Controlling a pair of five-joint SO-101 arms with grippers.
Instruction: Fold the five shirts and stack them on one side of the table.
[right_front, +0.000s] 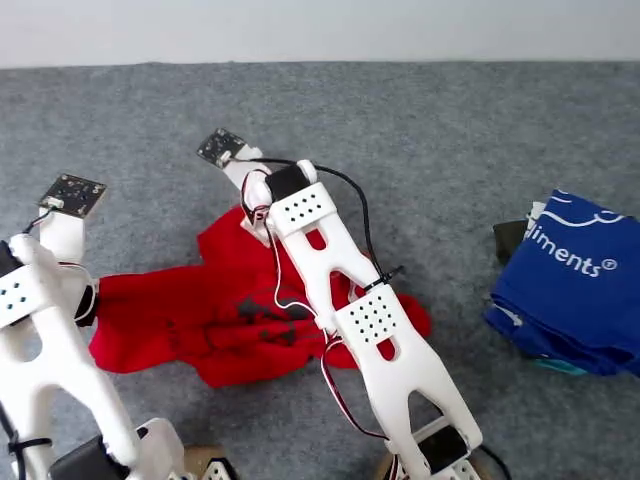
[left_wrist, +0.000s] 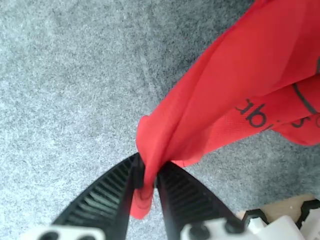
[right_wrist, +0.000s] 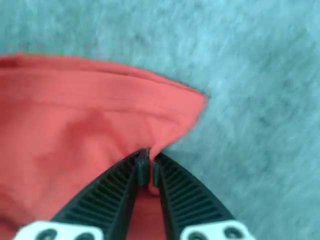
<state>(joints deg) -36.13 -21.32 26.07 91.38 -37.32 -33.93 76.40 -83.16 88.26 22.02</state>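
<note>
Blue shirt stack (right_front: 575, 290) — well apart fr. red shirt (right_front: 180, 305).

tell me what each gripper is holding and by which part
Both hold the red shirt. The left gripper pinches a bunched bit of its edge; the right gripper pinches a folded edge near a corner.

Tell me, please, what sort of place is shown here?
Probably a robot test bench, not a home: a grey felt table, a white left arm and right arm holding a red shirt, and folded blue shirts piled at one side.
</note>
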